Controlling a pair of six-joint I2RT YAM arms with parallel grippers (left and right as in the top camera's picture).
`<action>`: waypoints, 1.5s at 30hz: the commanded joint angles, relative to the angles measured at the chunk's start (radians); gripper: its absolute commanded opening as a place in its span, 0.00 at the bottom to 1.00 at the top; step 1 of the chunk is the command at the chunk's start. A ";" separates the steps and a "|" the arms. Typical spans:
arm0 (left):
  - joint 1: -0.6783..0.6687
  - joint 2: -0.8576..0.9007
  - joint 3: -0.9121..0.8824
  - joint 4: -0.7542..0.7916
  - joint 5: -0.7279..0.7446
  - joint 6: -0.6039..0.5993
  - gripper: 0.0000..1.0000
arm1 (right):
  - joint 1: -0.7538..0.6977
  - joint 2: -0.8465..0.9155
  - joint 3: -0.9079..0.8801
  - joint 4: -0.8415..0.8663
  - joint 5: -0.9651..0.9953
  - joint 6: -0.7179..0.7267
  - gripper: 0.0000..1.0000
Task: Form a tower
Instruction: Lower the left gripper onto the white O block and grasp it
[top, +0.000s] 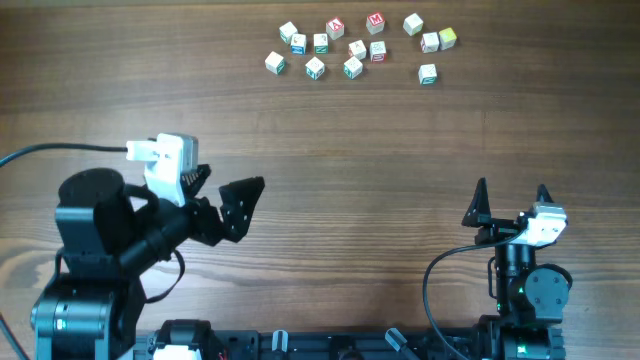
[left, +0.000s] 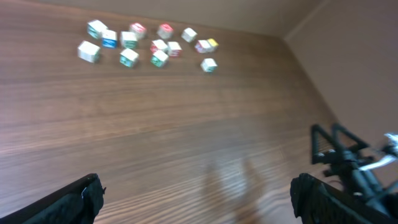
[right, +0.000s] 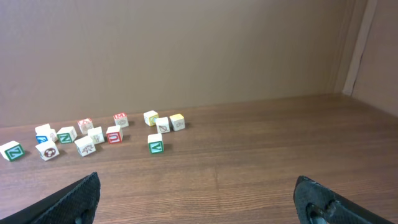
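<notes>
Holding the left gripper (top: 235, 178) and the right gripper (top: 511, 187) wide and empty near the tabletop's (top: 330, 150) near edge, we face loose letter cubes (top: 352, 67) by the far edge.
We see the left jaws angled toward the far right corner and the right jaws aimed straight at the far edge; a black cable (top: 60, 150) trails off the left edge. A broad stretch of wood grain separates both from the cubes. These lie in one layer, each on the tabletop, none yet set on another. Their scatter runs long along the far edge, slightly right of middle, faces turned every which way. One green-marked cube (top: 427, 73) sits apart on the near side; a yellow-faced cube (top: 447, 38) ends the scatter rightward.
</notes>
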 joint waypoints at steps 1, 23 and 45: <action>0.005 0.047 0.025 0.031 0.014 -0.165 1.00 | -0.006 -0.006 -0.001 0.004 -0.012 -0.012 1.00; -0.290 1.296 0.531 0.642 -0.522 -0.019 1.00 | -0.006 -0.006 -0.001 0.004 -0.012 -0.012 1.00; -0.290 1.627 0.531 0.887 -0.570 -0.015 0.33 | -0.006 -0.006 -0.001 0.004 -0.012 -0.012 1.00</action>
